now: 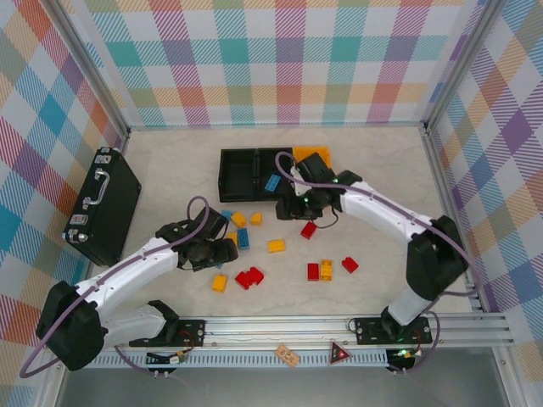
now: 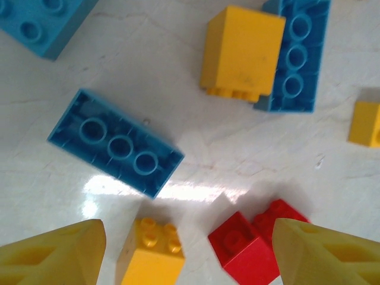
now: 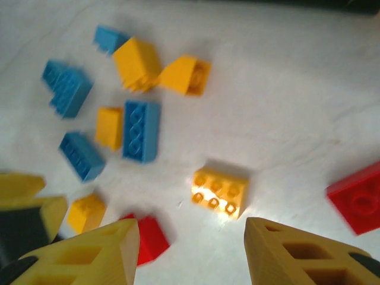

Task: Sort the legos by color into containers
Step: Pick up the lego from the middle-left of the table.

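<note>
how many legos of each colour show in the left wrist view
blue legos: 3
yellow legos: 3
red legos: 2, touching each other
total: 8

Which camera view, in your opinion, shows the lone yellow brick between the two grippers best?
The right wrist view: the yellow brick lies close, studs visible, just ahead of the right gripper. The top external view shows it small, from far above.
</note>
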`<act>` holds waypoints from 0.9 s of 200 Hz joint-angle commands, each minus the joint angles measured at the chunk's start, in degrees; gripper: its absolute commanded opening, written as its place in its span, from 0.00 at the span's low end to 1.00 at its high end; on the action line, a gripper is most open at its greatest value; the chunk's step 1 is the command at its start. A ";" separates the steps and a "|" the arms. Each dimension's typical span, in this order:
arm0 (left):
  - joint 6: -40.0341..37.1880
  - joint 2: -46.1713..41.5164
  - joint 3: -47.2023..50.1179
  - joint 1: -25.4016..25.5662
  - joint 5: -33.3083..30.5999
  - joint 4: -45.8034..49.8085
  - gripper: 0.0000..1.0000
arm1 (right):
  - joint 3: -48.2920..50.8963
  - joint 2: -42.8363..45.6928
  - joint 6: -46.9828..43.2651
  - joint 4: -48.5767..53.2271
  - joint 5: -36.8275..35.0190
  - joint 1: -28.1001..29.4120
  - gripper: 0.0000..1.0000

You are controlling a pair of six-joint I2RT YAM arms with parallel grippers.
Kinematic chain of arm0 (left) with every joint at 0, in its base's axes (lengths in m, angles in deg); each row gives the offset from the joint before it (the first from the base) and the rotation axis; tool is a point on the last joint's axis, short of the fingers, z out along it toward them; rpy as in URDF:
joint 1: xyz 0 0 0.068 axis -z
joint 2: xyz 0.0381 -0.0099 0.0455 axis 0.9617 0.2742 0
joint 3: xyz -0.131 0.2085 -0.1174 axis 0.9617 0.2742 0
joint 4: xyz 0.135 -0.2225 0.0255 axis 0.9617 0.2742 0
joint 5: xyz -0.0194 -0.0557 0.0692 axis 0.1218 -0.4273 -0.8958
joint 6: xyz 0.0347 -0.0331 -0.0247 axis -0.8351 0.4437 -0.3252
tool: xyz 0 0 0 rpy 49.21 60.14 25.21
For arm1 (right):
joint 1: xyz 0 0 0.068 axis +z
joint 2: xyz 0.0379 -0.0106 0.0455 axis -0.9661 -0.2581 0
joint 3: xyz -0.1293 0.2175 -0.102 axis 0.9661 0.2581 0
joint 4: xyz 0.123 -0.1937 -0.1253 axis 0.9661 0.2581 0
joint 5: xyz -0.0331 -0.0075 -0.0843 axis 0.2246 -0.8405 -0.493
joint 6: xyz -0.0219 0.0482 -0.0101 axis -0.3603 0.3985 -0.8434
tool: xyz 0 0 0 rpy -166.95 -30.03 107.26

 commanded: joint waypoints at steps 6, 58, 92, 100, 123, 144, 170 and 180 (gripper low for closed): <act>-0.48 -1.19 -0.34 1.74 -2.37 8.24 0.74 | 8.88 6.54 -2.87 -7.35 12.52 0.76 0.51; 2.25 1.42 4.28 5.25 -0.82 6.26 0.75 | 21.18 12.69 0.48 -11.06 15.76 1.80 0.51; 3.27 4.21 5.59 7.42 -0.41 3.52 0.75 | 23.59 14.21 1.71 -11.88 15.10 1.90 0.51; 3.40 5.07 6.02 7.65 -0.47 2.82 0.73 | 23.92 14.31 2.11 -12.38 15.19 1.90 0.51; 3.75 6.90 6.95 8.01 -0.68 0.32 0.67 | 24.72 14.22 2.99 -13.62 15.61 2.07 0.50; 3.87 7.97 6.94 8.36 -0.84 -1.02 0.49 | 25.05 14.04 3.30 -14.16 15.75 2.42 0.50; 3.51 7.39 5.69 8.53 -1.48 0.43 0.31 | 25.36 14.22 3.63 -14.30 15.72 2.61 0.50; 3.38 6.23 4.86 8.53 -1.98 1.39 0.28 | 25.34 14.23 3.75 -14.34 15.77 2.69 0.50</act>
